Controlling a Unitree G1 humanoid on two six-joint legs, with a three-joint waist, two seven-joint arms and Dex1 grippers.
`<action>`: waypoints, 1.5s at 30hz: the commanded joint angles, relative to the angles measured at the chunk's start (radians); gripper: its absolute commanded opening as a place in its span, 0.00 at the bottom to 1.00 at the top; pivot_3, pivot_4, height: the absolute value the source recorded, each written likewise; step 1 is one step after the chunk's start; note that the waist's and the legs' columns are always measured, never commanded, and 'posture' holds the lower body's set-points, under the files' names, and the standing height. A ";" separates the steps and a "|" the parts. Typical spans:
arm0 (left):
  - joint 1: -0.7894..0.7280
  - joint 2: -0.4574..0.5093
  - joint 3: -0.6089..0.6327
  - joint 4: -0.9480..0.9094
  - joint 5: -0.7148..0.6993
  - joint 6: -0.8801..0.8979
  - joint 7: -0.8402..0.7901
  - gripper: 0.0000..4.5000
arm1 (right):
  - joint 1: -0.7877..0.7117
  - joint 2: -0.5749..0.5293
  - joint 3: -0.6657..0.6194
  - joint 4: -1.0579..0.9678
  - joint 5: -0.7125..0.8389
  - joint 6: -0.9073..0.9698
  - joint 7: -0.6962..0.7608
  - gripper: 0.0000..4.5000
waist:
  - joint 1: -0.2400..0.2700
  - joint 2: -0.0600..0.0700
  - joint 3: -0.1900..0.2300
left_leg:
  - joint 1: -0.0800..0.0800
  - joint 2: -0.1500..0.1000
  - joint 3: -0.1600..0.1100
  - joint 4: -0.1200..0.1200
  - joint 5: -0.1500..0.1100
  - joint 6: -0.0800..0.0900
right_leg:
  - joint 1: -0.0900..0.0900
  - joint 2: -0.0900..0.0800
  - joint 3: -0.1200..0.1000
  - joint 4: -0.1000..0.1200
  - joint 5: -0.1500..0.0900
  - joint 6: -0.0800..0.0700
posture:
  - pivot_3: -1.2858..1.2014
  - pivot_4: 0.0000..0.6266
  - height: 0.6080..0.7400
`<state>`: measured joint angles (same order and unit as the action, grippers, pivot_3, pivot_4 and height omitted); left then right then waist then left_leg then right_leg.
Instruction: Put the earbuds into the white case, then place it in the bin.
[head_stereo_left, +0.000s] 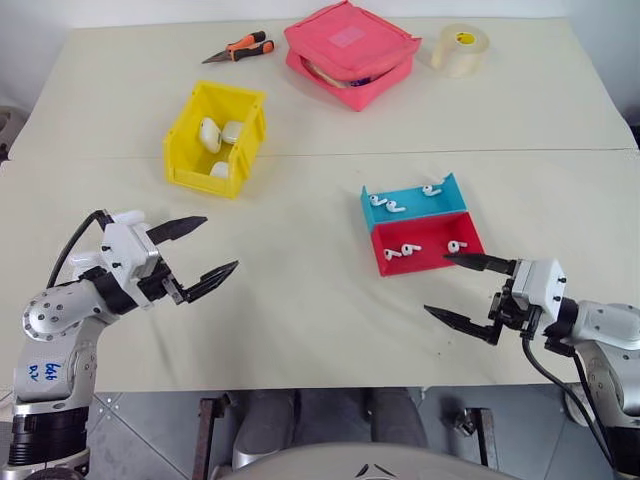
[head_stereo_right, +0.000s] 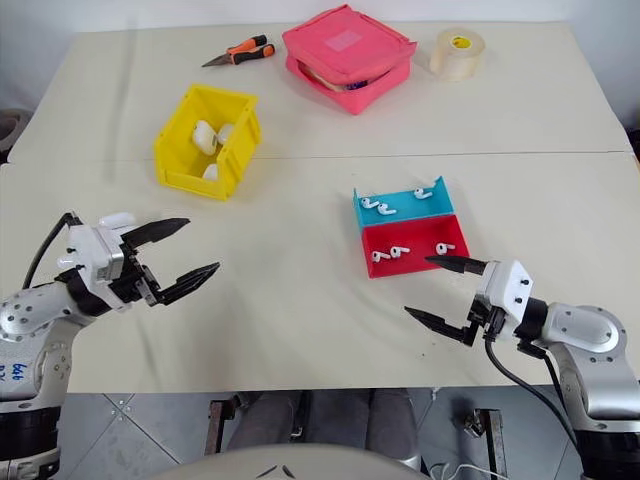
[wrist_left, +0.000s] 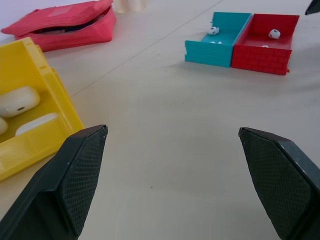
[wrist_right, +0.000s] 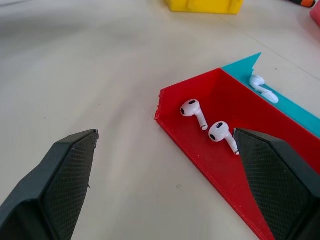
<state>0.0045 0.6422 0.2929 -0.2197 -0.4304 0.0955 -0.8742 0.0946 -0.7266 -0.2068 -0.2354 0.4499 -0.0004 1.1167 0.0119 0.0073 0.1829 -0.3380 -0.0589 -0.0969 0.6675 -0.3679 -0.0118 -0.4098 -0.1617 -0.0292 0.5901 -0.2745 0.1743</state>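
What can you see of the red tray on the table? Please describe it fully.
The red tray is a shallow, open rectangular tray that looks like matte plastic, with low walls and one side left open. It lies flat on the table, side by side with a blue tray of the same shape, and their walls appear to touch. Three earbuds lie loose inside it, apart from each other. The open right gripper hangs close beside it, not touching it.

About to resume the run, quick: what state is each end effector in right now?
Left end effector: open, holding nothing.
Right end effector: open, holding nothing, near the red tray.
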 joint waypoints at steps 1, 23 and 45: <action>0.036 -0.010 0.032 -0.027 0.007 -0.013 0.039 0.99 | -0.029 -0.002 0.000 -0.007 0.017 -0.010 0.009 1.00 | -0.001 0.000 0.000 | 0.000 0.000 0.000 0.000 0.000 0.000 | 0.000 0.000 0.000 0.000 0.000 0.000 | 0.52 0.24 1.00; 0.526 -0.371 0.448 -0.324 -0.176 0.213 0.620 0.99 | -0.326 0.142 0.227 -0.071 0.061 -0.031 0.061 1.00 | 0.015 -0.010 -0.004 | 0.001 0.001 -0.002 0.004 -0.003 0.000 | 0.001 0.001 0.003 -0.004 0.000 -0.001 | 0.52 0.24 1.00; -0.094 0.145 0.493 -0.082 -0.360 1.368 0.986 0.99 | -0.300 0.035 0.203 -0.129 0.162 0.198 0.076 1.00 | -0.010 -0.010 -0.004 | 0.001 0.007 -0.001 0.001 -0.006 -0.005 | -0.004 0.010 0.007 0.002 -0.002 -0.004 | 0.52 0.24 1.00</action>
<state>-0.0794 0.7658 0.7848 -0.3130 -0.8208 1.4584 0.1214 -0.2103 -0.6952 0.0199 -0.3182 0.5986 0.1979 1.2010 0.0022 -0.0028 0.1788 -0.3367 -0.0516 -0.0976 0.6681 -0.3737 -0.0168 -0.4139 -0.1514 -0.0218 0.5921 -0.2761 0.1701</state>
